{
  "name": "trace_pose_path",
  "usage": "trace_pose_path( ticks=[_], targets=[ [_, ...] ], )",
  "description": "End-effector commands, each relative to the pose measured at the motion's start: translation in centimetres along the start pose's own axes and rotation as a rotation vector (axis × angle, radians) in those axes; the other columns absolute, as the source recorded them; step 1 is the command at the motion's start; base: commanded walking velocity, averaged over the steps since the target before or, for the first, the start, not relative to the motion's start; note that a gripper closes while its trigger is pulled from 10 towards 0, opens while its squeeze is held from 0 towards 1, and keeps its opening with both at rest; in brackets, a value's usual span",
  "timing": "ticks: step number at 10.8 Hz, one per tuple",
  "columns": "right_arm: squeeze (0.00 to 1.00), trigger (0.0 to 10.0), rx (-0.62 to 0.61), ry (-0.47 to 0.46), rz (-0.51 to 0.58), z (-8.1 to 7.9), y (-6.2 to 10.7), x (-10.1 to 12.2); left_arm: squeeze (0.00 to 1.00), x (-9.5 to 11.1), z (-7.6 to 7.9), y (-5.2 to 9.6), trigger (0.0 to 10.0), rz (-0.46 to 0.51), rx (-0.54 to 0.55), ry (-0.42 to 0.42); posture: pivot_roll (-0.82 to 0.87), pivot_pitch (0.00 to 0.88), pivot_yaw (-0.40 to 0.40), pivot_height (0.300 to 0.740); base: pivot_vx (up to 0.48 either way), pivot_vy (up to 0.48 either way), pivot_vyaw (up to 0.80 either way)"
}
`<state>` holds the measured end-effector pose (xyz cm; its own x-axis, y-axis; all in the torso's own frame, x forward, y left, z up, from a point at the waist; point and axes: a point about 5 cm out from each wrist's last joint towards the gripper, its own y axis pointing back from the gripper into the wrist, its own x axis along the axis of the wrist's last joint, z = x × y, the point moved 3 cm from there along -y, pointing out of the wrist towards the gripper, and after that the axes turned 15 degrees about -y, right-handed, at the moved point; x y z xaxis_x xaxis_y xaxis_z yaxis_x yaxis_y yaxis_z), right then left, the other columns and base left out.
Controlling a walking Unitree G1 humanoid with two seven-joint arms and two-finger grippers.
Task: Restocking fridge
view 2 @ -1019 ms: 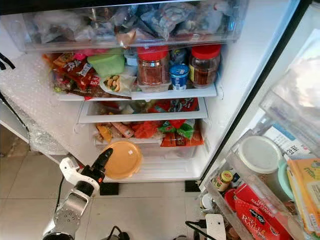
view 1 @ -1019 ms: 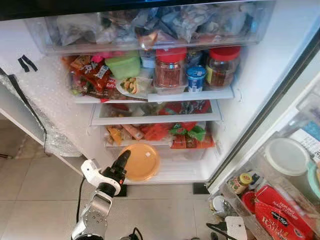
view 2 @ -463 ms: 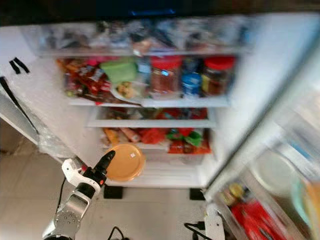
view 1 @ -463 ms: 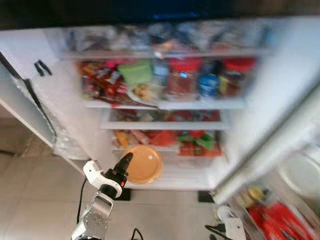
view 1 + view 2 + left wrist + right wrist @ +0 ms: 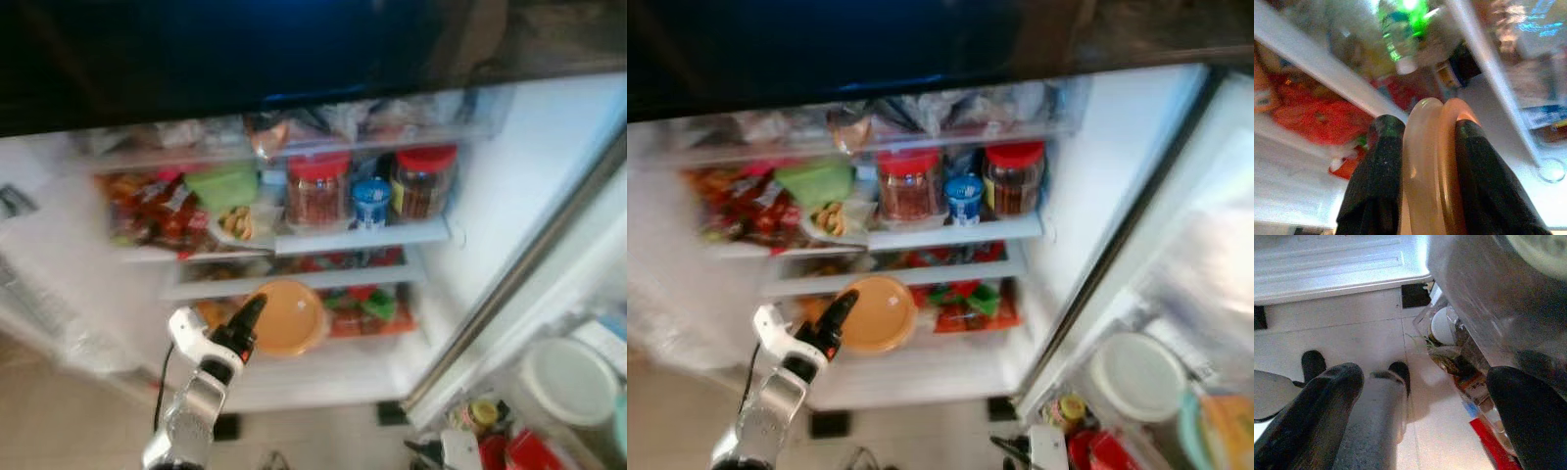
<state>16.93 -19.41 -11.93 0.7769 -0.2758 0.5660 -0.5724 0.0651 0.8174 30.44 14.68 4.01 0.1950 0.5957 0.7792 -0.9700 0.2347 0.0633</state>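
Open white fridge (image 5: 490, 225) ahead: left pincer (image 5: 247, 321), squeezed tight on the round orange plastic container (image 5: 287, 316), should slide it flat onto the low shelf (image 5: 323, 360).

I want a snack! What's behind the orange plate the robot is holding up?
Behind the orange plate, held by the left gripper, sit red and green snack packets on a low fridge shelf. Whatever lies directly behind the plate is covered.

Home kitchen: stocked fridge (image 5: 490, 196), tiled floor (image 5: 1352, 347).
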Motion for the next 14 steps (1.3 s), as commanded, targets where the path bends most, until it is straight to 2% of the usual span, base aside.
trace_pose_path(
  ticks=[1,9,10,11,13,14],
  targets=[
    [0.0,10.0,-0.007,0.024,-0.026,0.28,0.19,-0.83,0.0,-0.15,-0.35,0.3,10.0,0.002,0.018,0.009,-0.15,0.153,0.046,0.74,0.262,0.0,0.0],
    [0.0,10.0,0.014,0.006,-0.018,-0.01,0.1,-0.52,0.0,0.16,0.31,-0.5,10.0,0.02,0.006,0.03,-0.15,0.177,0.045,0.74,0.0,0.0,0.0],
    [0.0,10.0,0.022,0.138,-0.028,-0.1,0.14,-0.72,0.0,0.1,0.32,-0.44,10.0,0.017,0.005,0.03,-0.16,0.179,0.045,0.74,0.0,0.0,0.0],
    [0.0,10.0,0.042,0.341,-0.04,-0.35,0.28,-1.32,0.0,0.04,0.32,-0.41,10.0,0.014,0.005,0.029,-0.16,0.179,0.045,0.74,0.0,0.0,0.0],
    [0.0,10.0,0.046,0.252,-0.013,-0.44,0.41,-1.4,0.0,-0.04,0.4,-0.46,10.0,0.013,0.003,0.028,-0.16,0.178,0.045,0.74,0.0,0.0,0.0],
    [0.0,10.0,0.048,0.171,-0.011,-0.32,0.41,-1.31,0.0,-0.04,0.45,-0.48,10.0,0.012,0.003,0.028,-0.16,0.178,0.045,0.74,0.0,0.0,0.0]
  ],
)
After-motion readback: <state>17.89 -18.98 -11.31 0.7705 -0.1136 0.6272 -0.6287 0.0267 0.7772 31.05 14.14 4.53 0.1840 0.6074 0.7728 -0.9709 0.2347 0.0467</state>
